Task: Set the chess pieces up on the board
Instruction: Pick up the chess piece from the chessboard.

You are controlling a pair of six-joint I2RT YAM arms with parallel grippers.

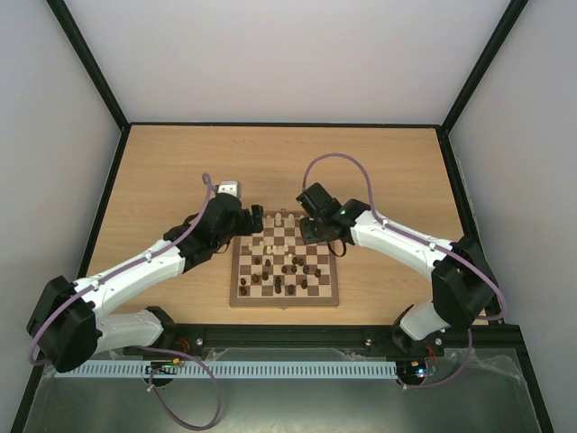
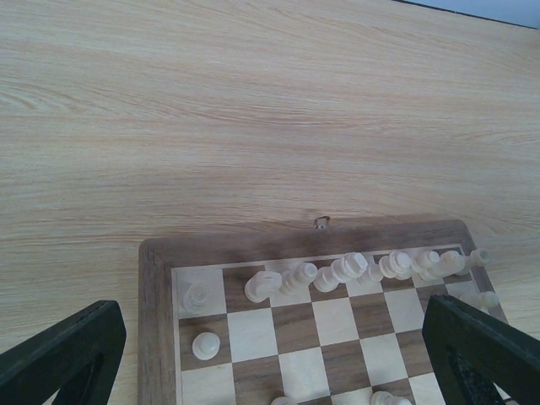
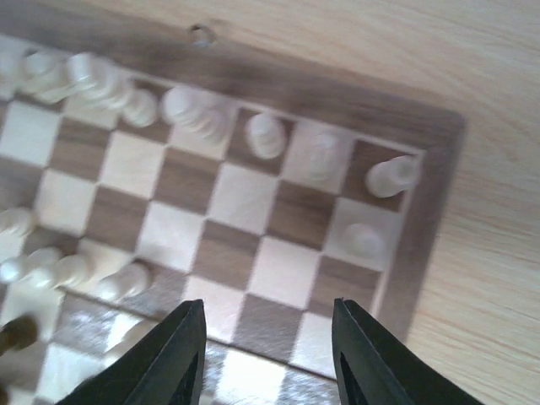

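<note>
The checkered wooden board [image 1: 236, 287] lies in the middle of the table. Cream pieces [image 1: 279, 220] line its far row and dark brown pieces [image 1: 290, 269] are scattered over the near half. My left gripper [image 1: 253, 219] hangs open and empty over the board's far left corner; its view shows the cream back row [image 2: 346, 270] and one cream pawn [image 2: 206, 345] between the spread fingers [image 2: 76, 350]. My right gripper [image 1: 315, 230] hangs open and empty over the far right corner; its view shows cream pieces [image 3: 267, 135] and a pawn [image 3: 364, 240].
The board's mid-brown frame [image 2: 154, 321] has a small metal clasp [image 2: 321, 223] at the far edge. Bare wooden tabletop [image 1: 270, 153] extends beyond the board, bounded by black edge rails [image 1: 104, 194]. A small grey-white block [image 1: 228, 188] shows by the left wrist.
</note>
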